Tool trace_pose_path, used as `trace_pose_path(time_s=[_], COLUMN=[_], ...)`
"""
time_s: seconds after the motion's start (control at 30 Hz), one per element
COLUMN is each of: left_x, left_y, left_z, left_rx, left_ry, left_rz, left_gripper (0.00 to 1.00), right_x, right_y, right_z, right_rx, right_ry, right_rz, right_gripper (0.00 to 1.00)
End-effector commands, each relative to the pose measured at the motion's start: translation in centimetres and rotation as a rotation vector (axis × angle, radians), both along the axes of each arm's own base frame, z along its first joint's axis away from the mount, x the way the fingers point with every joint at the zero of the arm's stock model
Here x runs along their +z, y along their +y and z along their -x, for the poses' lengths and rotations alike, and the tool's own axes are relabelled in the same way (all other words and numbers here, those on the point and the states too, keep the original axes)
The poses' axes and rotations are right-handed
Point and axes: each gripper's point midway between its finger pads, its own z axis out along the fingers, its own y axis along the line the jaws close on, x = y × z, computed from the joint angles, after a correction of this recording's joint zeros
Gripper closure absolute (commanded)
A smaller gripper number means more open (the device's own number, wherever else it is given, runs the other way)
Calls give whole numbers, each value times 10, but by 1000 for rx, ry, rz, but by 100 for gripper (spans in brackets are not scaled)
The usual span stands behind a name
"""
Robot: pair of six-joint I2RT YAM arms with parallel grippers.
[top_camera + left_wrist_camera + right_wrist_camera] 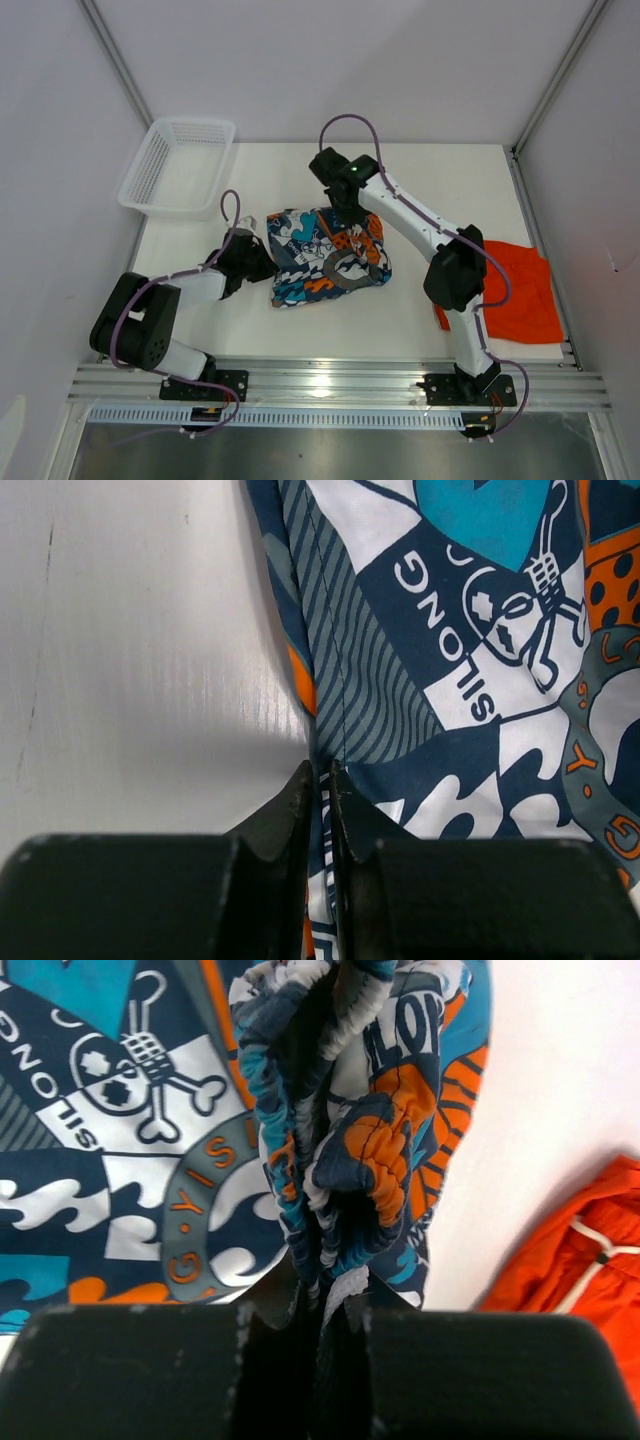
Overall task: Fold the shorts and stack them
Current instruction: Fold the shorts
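The cartoon-print shorts [325, 258] lie bunched in the middle of the table. My left gripper [262, 256] is at their left edge, shut on a thin fold of the print fabric [322, 790]. My right gripper [347, 210] is at their far side, shut on the gathered elastic waistband [330, 1260], which bunches up between the jaws. The print shorts also fill about the right half of the left wrist view [470, 650]. The orange shorts [520, 290] lie flat at the right of the table, partly behind the right arm; their edge with a white drawstring shows in the right wrist view [575, 1260].
A white plastic mesh basket [178, 166] stands at the far left corner of the white table [450, 190]. Metal frame posts and grey walls enclose the table. A metal rail [330, 380] runs along the near edge.
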Motion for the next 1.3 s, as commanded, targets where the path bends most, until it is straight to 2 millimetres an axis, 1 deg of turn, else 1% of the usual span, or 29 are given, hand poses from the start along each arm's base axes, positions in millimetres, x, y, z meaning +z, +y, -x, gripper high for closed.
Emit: trace_pose_path(time_s=[0.0,0.03,0.13,0.27,0.53,0.6,0.77,0.9,0.97,1.0,1.03,1.07,1.2,1.23,1.27], left_x=[-2,-2,-3,-2,-2,-2,-3,-4,-4,-5,-4,-4,-4,-3,-2], left_y=[4,4,2,1,-1,-1,-1,1,1,2,2,2,2,2,2], left_z=[10,10,12,12,12,12,13,15,15,16,15,16,18,18,18], left_rx=[6,7,0,-1,-8,-7,-11,-9,-8,-5,-4,-4,-6,-6,-5], left_ry=[15,14,16,16,13,11,16,19,20,23,20,20,22,20,20], left_rz=[-23,-25,-28,-29,-31,-32,-36,-42,-43,-44,-44,-44,-43,-42,-43], left_gripper=[86,86,87,87,87,87,87,87,87,88,88,88,88,88,88], right_x=[3,-2,-11,-9,-5,-7,-10,-1,-3,-5,-9,-18,-43,-46,-51], right_y=[19,26,46,65,79,88,97,104,109,112,114,111,112,117,118], right_z=[1,-1,4,8,11,16,26,34,37,41,40,41,41,40,41], right_rx=[-23,-21,-4,3,-26,-12,3,26,38,46,46,41,30,34,32], right_ry=[-21,-18,-5,-17,-34,-22,-11,-20,-16,-8,-7,7,39,32,43], right_rz=[-2,-2,-27,-67,-121,-142,-148,-169,-183,-188,-193,-176,-166,-186,-190], right_gripper=[100,100,100,100,100,100,100,100,100,100,100,100,100,100,100])
